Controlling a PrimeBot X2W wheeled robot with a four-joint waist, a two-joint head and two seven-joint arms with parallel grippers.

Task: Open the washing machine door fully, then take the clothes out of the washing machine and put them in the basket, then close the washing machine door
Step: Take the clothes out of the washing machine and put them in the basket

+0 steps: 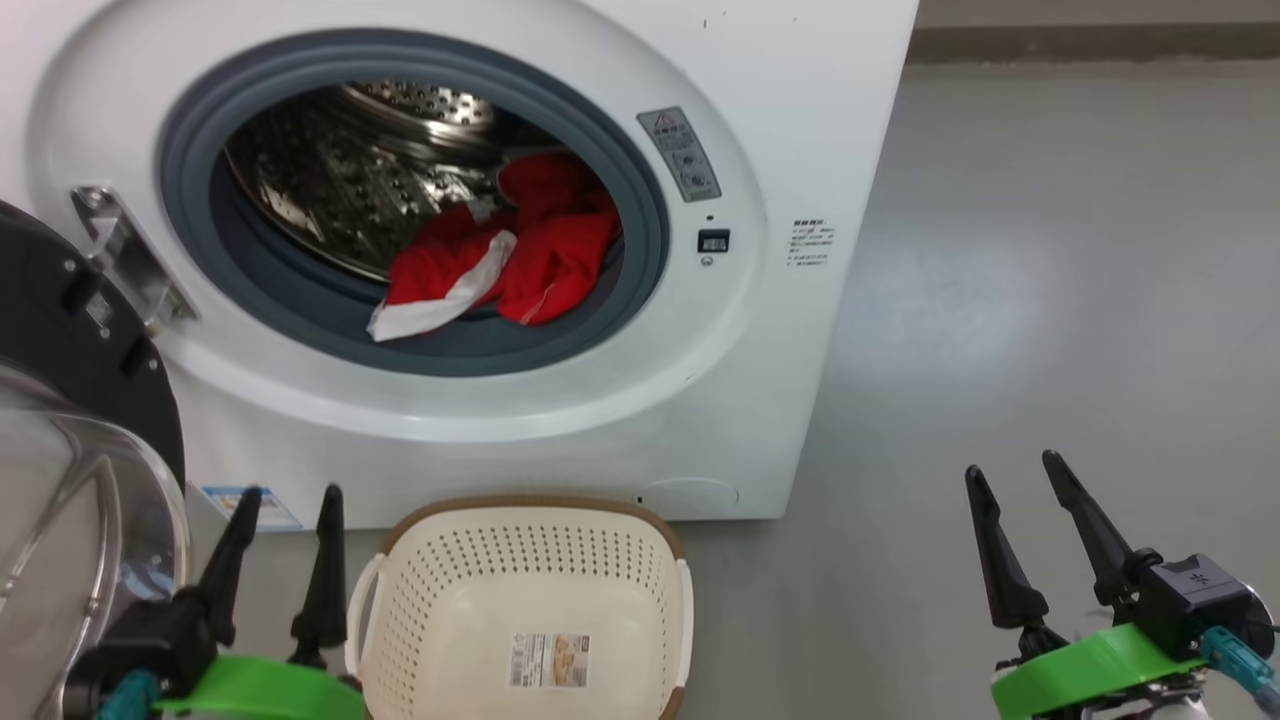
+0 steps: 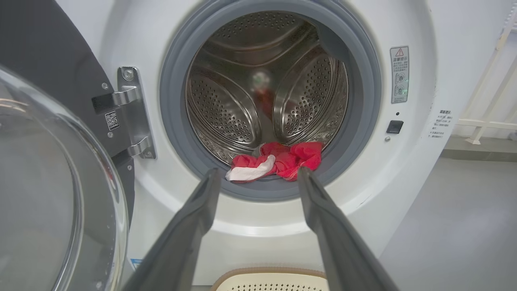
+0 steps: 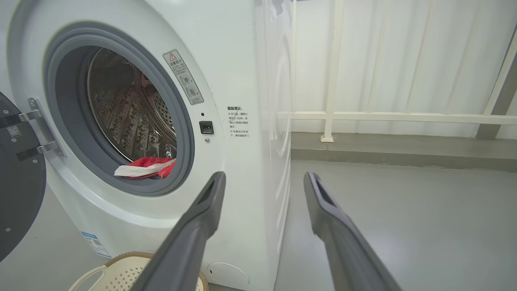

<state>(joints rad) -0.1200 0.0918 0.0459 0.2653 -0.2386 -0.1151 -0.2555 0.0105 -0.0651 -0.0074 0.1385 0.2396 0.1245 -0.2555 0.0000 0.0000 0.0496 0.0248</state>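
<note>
The washing machine door [image 1: 70, 340] hangs swung aside, so the red clothes [image 1: 500, 260] lie reachable at the drum's front lip, the basket [image 1: 450, 580] parked just beneath to catch them, while the left gripper [image 1: 290, 492] and right gripper [image 1: 1011, 463] wait empty, fingers spread

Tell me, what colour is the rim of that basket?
Brown, above cream perforated walls; the basket shows best in the head view.

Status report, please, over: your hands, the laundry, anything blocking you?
Left gripper and right gripper open, holding nothing. Door swung open; red clothes at the drum's front lip; basket below, no clothes in it. Nothing between grippers and clothes.
</note>
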